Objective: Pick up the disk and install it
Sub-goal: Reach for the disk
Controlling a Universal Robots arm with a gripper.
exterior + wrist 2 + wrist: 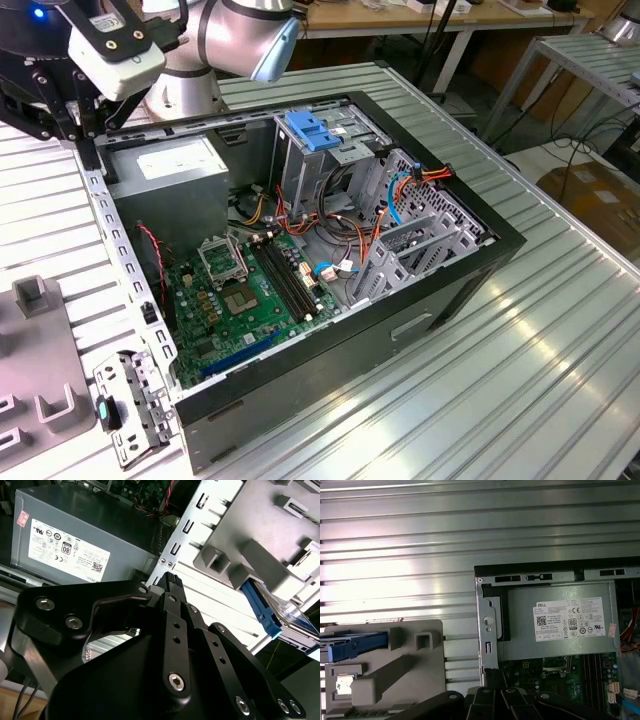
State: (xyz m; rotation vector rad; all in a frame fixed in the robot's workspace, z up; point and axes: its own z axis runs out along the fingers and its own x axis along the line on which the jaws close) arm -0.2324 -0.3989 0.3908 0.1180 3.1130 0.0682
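The pick-up step is in hand and not yet done; the pincer (86, 138) hangs over the rim of the open computer case (440, 300), close by the grey power supply (172, 165), and it is closed. The disk (353, 646) lies well off to one side of the pincer, outside the case, in a grey holder (415, 680) on the desk (540, 380); its blue frame shows in both wrist views.

By my judgement a grasp calls for the pincer to clear the case wall, come over the holder and square up with the disk's long edges.

Inside the case, farther from the pincer, a blue bracket (314, 132) tops the drive cage; orange and blue cables (395, 195) trail near it and could crowd an insertion; the holder's raised blocks stand close about the disk.
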